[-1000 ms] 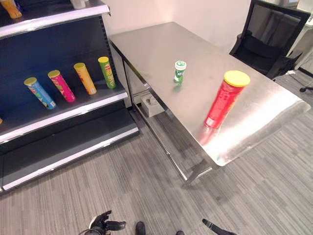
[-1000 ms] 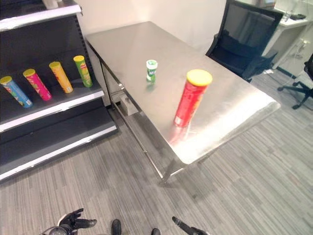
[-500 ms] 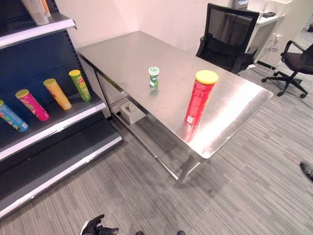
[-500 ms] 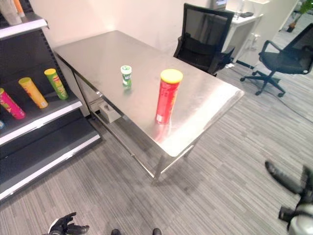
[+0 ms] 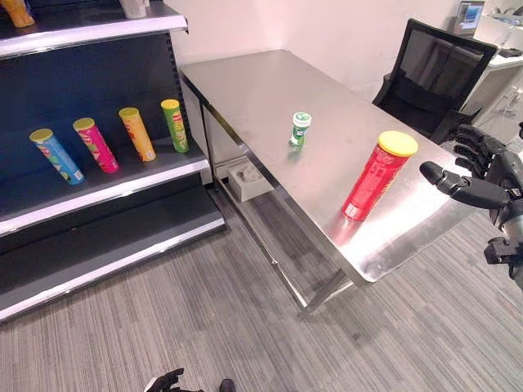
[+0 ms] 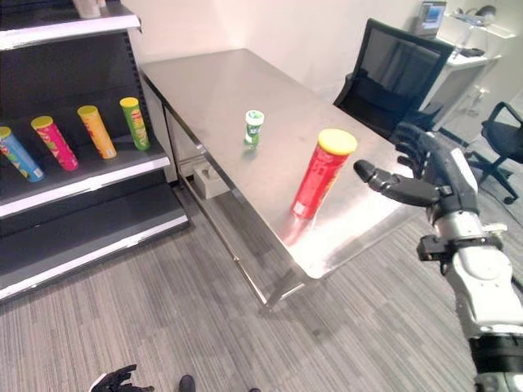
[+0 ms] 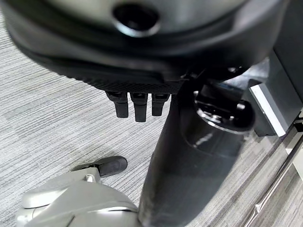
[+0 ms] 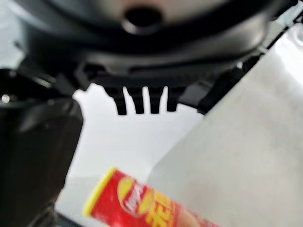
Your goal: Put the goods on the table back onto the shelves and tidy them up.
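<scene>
Standing red can (image 6: 322, 174) on table (image 6: 212, 90), right hand (image 6: 429, 174) spread beside, left hand (image 5: 166, 382) relaxed

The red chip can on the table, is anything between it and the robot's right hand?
Nothing visible. The right hand is raised, open, beside the red chip can, thumb pointing at its yellow lid, with only open air between. The small green bottle stands farther back on the steel table, out of the way.
</scene>
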Motion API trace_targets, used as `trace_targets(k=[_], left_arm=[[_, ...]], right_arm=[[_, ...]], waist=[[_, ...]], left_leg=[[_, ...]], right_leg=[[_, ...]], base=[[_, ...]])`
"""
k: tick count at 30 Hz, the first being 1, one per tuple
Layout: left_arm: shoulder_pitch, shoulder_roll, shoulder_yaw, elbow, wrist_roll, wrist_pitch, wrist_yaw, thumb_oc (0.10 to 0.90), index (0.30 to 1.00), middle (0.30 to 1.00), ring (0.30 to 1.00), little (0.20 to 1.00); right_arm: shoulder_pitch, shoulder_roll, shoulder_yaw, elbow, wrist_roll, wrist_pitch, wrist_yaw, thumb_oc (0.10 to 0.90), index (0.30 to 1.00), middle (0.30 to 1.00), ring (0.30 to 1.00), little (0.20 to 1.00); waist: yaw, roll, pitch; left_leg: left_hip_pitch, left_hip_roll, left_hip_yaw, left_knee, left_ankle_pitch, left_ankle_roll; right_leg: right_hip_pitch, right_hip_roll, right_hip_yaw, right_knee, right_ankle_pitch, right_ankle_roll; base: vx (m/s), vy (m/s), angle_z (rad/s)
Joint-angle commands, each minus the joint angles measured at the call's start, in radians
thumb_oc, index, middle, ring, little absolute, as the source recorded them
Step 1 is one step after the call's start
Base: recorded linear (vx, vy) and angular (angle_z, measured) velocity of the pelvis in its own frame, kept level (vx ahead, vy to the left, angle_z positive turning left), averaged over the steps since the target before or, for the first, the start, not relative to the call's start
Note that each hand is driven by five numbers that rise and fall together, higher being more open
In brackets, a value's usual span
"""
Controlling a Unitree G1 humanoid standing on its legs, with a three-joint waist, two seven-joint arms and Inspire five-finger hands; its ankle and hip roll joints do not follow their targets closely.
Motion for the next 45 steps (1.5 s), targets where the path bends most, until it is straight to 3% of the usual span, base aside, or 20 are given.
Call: trace_targets(k=[1, 16, 26, 27, 28, 38, 43, 45], left_arm=[[-0.048, 0.027, -0.050, 0.041, 0.002, -0.041, 0.005, 0.800, 0.900, 0.900, 0.900, 0.900], [-0.047, 0.027, -0.065, 0.057, -0.014, -0.045, 0.012, 0.800, 0.900, 0.900, 0.900, 0.900], [-0.048, 0.037, -0.065, 0.059, -0.021, -0.049, 0.023, 0.800, 0.900, 0.900, 0.900, 0.900], [-0.049, 0.039, -0.066, 0.060, -0.022, -0.049, 0.024, 0.800, 0.900, 0.900, 0.900, 0.900], [-0.048, 0.039, -0.066, 0.059, -0.024, -0.049, 0.024, 0.800, 0.900, 0.900, 0.900, 0.900], [-0.048, 0.043, -0.063, 0.049, -0.025, -0.051, 0.026, 0.800, 0.900, 0.900, 0.900, 0.900], [-0.036, 0.045, -0.004, 0.019, -0.013, -0.045, 0.040, 0.800, 0.900, 0.900, 0.900, 0.900], [-0.029, 0.045, 0.008, 0.013, -0.013, -0.042, 0.042, 0.800, 0.900, 0.900, 0.900, 0.900]], right_arm=[[-0.214, -0.123, 0.029, 0.063, -0.004, -0.060, -0.026, 0.800, 0.900, 0.900, 0.900, 0.900], [-0.448, -0.193, 0.294, 0.213, -0.072, -0.029, -0.022, 0.800, 0.900, 0.900, 0.900, 0.900], [-0.547, -0.217, 0.393, 0.271, -0.115, -0.018, -0.027, 0.800, 0.900, 0.900, 0.900, 0.900], [-0.562, -0.219, 0.413, 0.284, -0.116, -0.013, -0.022, 0.441, 0.361, 0.361, 0.361, 0.361], [-0.567, -0.219, 0.419, 0.287, -0.115, -0.012, -0.023, 0.400, 0.300, 0.300, 0.300, 0.300], [-0.534, -0.190, 0.357, 0.272, -0.096, -0.022, -0.051, 0.400, 0.300, 0.300, 0.300, 0.300], [-0.318, -0.073, -0.003, -0.037, -0.166, -0.098, -0.209, 0.400, 0.300, 0.300, 0.300, 0.300], [-0.294, -0.038, -0.059, -0.110, -0.189, -0.111, -0.241, 0.400, 0.300, 0.300, 0.300, 0.300]], waist=[[0.042, -0.019, -0.044], [0.073, -0.042, -0.037], [0.080, -0.049, -0.036], [0.082, -0.051, -0.036], [0.082, -0.050, -0.036], [0.079, -0.048, -0.037], [0.080, -0.020, -0.045], [0.085, -0.016, -0.046]], left_leg=[[0.028, 0.075, 0.013, 0.009, -0.064, -0.081], [0.012, 0.074, -0.022, 0.009, -0.054, -0.087], [0.006, 0.075, -0.032, 0.009, -0.053, -0.089], [0.006, 0.074, -0.033, 0.009, -0.053, -0.089], [0.006, 0.075, -0.034, 0.009, -0.054, -0.089], [0.011, 0.075, -0.034, 0.009, -0.059, -0.087], [0.015, 0.084, -0.053, 0.009, -0.059, -0.088], [0.011, 0.088, -0.065, 0.009, -0.055, -0.090]], right_leg=[[-0.013, -0.078, -0.058, 0.006, 0.031, 0.102], [-0.001, -0.079, -0.101, 0.006, 0.028, 0.101], [-0.001, -0.081, -0.110, 0.006, 0.027, 0.101], [-0.002, -0.081, -0.111, 0.006, 0.027, 0.101], [-0.002, -0.081, -0.112, 0.006, 0.028, 0.101], [0.002, -0.079, -0.112, 0.006, 0.021, 0.100], [0.015, -0.067, -0.118, 0.006, -0.001, 0.090], [0.017, -0.061, -0.123, 0.006, -0.008, 0.084]], base=[[0.00, -0.027, 0.21], [0.00, -0.006, 0.09], [0.00, 0.000, 0.06], [0.00, 0.000, 0.00], [0.00, 0.000, 0.00], [0.00, 0.000, 0.00], [0.01, -0.087, 0.03], [-0.01, -0.100, 0.03]])
